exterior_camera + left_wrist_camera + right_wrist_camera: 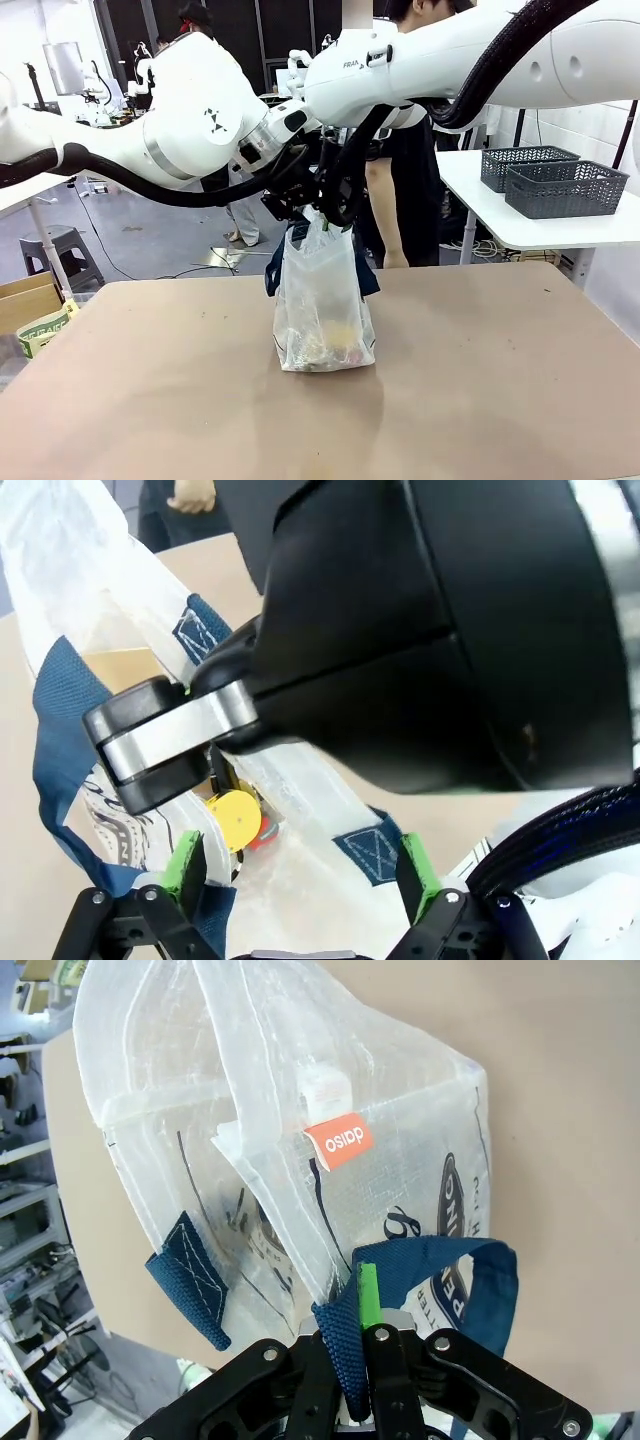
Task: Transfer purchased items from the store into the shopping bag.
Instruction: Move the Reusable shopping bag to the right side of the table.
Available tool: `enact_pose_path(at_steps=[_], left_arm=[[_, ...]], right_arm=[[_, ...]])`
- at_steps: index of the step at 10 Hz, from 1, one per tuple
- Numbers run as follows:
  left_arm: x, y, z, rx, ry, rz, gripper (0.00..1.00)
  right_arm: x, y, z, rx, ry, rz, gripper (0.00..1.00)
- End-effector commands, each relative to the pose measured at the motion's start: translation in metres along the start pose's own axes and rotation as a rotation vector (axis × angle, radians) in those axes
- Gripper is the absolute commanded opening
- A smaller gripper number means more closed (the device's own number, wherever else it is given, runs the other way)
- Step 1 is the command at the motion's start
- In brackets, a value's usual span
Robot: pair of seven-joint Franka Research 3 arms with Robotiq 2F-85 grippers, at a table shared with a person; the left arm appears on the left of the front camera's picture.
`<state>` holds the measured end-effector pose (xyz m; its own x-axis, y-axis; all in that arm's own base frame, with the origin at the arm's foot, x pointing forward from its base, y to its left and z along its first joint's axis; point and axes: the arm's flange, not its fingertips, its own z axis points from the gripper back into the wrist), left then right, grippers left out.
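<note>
Your bag is standing upright in the middle of the desk, and the items are already sitting at its bottom; through the left wrist view you're looking at a round yellow pack with something red beside it, and what looks like a flat brown box against the wall; nothing is lying loose on the desk, so I'm judging the transfer as nearly done, with perhaps only the handles left to deal with; two grey lattice baskets are sitting on a white side table, well apart from the bag; your right fingers are pinching a navy woven handle, ribbed and stitched; your left fingers are hovering spread over the bag's mouth, gripping nothing; the plastic is looking thin, crinkly and translucent; an orange tag is hanging at the rim.
</note>
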<state>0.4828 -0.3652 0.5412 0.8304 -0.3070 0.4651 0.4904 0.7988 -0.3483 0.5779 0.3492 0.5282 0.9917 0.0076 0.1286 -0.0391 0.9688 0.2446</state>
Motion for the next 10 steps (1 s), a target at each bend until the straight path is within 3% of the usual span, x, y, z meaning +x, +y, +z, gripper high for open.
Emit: enact_pose_path(at_steps=[1, 5, 10], left_arm=[[-0.012, 0.003, 0.003, -0.053, -0.035, 0.014, 1.0], [-0.012, 0.002, -0.009, -0.08, 0.003, 0.008, 1.0], [-0.021, -0.005, -0.017, 0.061, 0.085, -0.017, 1.0]], right_arm=[[0.001, 0.009, -0.001, 0.04, -0.007, -0.005, 0.0], [0.0, 0.009, -0.002, 0.041, -0.008, -0.004, 0.0], [-0.002, 0.01, -0.001, 0.046, -0.01, -0.004, 0.0]])
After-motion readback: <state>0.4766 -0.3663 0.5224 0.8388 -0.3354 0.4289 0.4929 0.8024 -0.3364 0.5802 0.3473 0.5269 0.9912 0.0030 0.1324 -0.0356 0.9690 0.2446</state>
